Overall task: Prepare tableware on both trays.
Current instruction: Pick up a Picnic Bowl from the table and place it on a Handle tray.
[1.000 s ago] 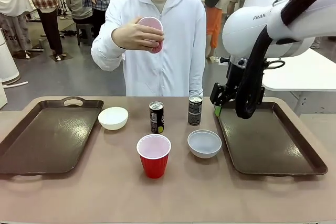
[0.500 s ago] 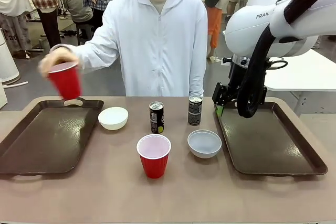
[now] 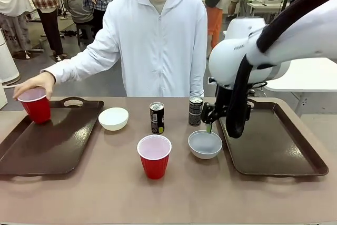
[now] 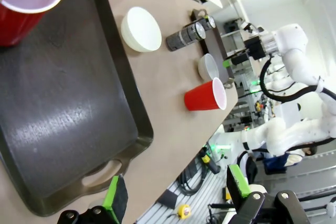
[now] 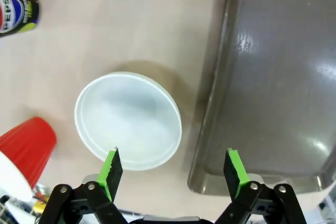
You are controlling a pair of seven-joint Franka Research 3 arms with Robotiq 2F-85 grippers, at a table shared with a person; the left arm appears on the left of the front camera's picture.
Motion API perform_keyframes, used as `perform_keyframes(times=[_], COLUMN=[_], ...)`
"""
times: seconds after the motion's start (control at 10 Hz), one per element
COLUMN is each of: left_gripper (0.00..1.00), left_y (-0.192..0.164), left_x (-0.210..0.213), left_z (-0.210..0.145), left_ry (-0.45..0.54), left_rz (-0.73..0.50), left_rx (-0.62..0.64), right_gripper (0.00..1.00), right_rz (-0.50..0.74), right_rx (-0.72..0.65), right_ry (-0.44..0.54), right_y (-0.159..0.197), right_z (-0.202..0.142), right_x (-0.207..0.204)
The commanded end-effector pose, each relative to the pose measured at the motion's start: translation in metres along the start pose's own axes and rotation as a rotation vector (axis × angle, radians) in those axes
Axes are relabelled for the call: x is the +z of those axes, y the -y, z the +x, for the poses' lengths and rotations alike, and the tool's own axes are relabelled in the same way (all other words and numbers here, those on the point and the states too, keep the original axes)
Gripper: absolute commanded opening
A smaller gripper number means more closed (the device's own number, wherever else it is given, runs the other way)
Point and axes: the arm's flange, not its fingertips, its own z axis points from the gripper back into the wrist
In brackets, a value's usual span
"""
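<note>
Since my right gripper [image 5: 172,153] hangs wide open and empty over the whitish bowl [image 5: 127,120], that's the arm to use. In its wrist view the bowl sits centre-left, nearer the lower-left finger, just beside the brown tray [image 5: 273,77] on the right, so I'd nudge left first.

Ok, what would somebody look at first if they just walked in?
Probably the big white right arm, its open gripper hovering over the whitish bowl beside the right tray. Then the person's hand, gripping a red cup by the rim at the far corner of the left tray.
</note>
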Motion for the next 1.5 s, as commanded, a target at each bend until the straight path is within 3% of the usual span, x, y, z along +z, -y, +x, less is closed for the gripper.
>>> perform_keyframes(times=[0.0,0.4,0.5,0.6,0.7,0.8,0.9,1.4], left_gripper=[1.0,1.0,1.0,1.0,1.0,1.0,1.0,1.0], left_y=[0.0,0.0,0.0,0.0,0.0,0.0,0.0,0.0], left_x=[0.001,0.001,0.001,0.001,0.001,0.001,0.001,0.001], left_z=[-0.001,-0.001,-0.001,-0.001,-0.001,-0.001,-0.001,-0.001], left_ry=[0.008,0.008,0.008,0.008,0.008,0.008,0.008,0.008], left_rz=[-0.013,-0.013,-0.013,-0.013,-0.013,-0.013,-0.013,-0.013], left_rx=[-0.006,-0.006,-0.006,-0.006,-0.006,-0.006,-0.006,-0.006], right_gripper=[1.0,1.0,0.42,0.42,0.0,0.37,0.0,0.0], right_rz=[-0.045,-0.052,-0.054,-0.055,-0.055,-0.034,-0.031,-0.026], right_rx=[-0.021,0.033,0.031,0.022,0.017,0.027,0.036,0.035], right_ry=[0.007,-0.018,-0.025,-0.031,-0.043,-0.06,-0.064,-0.053], right_y=[-0.01,-0.02,-0.02,-0.018,-0.016,-0.015,-0.015,-0.011], right_z=[0.01,0.017,0.019,0.022,0.026,0.027,0.026,0.023], right_x=[-0.011,-0.03,-0.033,-0.036,-0.041,-0.044,-0.045,-0.044])
